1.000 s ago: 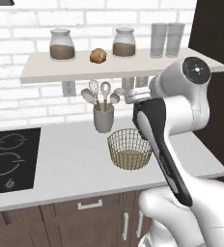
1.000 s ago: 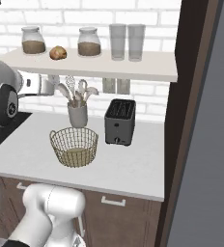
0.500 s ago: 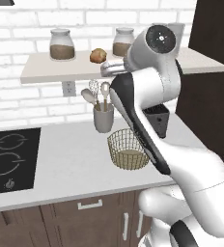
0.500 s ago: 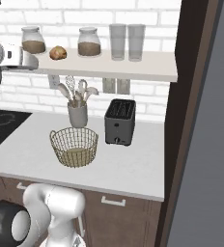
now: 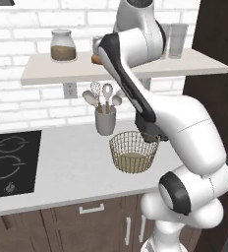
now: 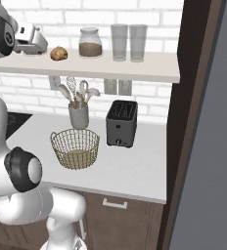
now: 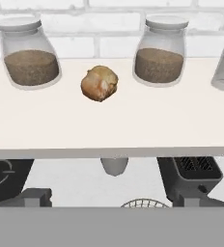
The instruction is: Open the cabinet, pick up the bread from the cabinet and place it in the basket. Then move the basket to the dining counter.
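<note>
The bread is a small golden-brown roll lying free on the cabinet, a pale open shelf plank, between two brown-filled glass jars. It also shows as the roll on the shelf, and as a sliver behind my arm. My gripper hovers at shelf height just left of the roll, apart from it, open and empty. The basket stands empty on the white worktop below the shelf; its rim peeks in from below. The dining counter is out of view.
Two jars flank the roll, and two glasses stand further right. A grey utensil cup and a dark toaster stand behind the basket. The black cooktop lies left; a dark tall panel closes the right.
My arm has swung up from in front of the worktop to shelf height, bringing the hand in front of the shelf beside the roll. The jaws stayed open; nothing else moved.
</note>
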